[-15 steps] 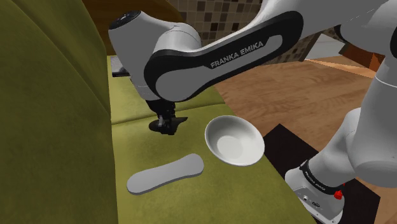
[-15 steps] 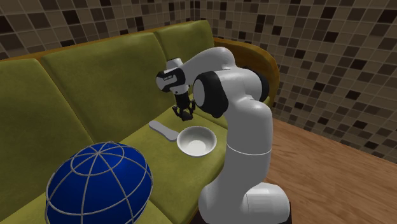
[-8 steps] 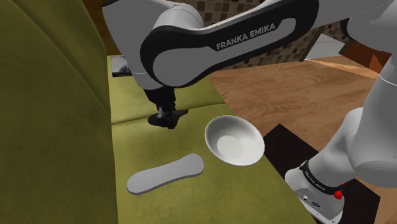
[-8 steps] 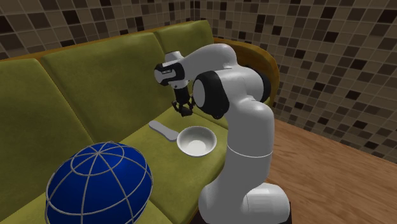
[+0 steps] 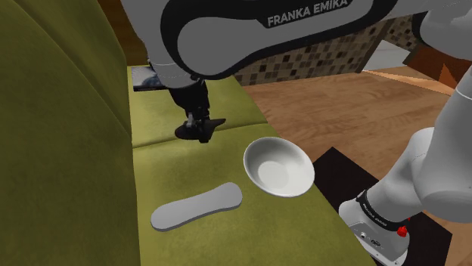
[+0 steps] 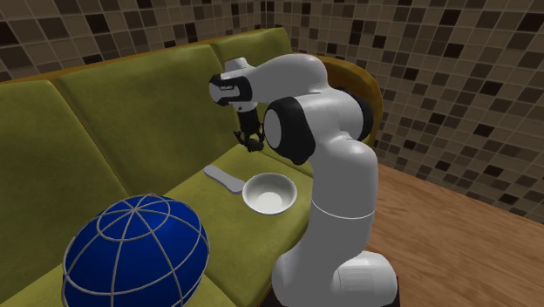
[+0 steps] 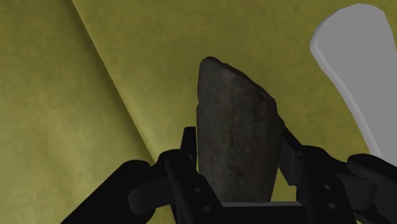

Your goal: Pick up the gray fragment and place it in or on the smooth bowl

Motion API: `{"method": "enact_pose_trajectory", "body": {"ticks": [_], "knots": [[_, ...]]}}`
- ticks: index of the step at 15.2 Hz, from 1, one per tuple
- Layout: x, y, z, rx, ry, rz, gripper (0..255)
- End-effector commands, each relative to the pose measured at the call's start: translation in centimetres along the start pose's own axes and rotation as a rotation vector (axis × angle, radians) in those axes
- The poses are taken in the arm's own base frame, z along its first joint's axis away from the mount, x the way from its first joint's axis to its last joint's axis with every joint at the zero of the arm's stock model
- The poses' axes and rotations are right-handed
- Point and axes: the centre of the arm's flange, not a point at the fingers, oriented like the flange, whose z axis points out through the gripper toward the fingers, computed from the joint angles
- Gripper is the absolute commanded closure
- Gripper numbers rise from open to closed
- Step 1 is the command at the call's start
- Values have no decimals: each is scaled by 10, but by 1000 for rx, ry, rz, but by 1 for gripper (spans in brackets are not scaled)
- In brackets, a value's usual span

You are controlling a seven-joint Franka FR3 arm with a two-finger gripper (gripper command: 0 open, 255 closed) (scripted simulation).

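Dark grey mottled with brown, the fragment is clamped on both sides between the black fingers of the gripper. Gripper and fragment hang above the olive sofa seat, up and to the shoulder view's left of the white bowl and apart from it. A flat, elongated grey piece lies on the seat near the bowl.

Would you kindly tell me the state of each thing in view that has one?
gripper, shut on the gray fragment.
gray fragment, held clear of the sofa seat.
bowl, upright and empty on the seat.
flat grey piece, lying flat on the seat, apart from the bowl.
blue ball, resting on the sofa.
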Motion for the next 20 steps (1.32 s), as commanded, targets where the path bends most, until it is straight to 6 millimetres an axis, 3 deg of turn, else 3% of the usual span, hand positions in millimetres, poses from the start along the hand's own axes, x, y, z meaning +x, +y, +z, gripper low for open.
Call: {"method": "enact_pose_trajectory", "body": {"ticks": [1,7,20], "knots": [[-2,2,-11,0,0,0,255],[-9,4,-38,0,0,0,255],[-172,-30,4,0,0,0,255]]}}
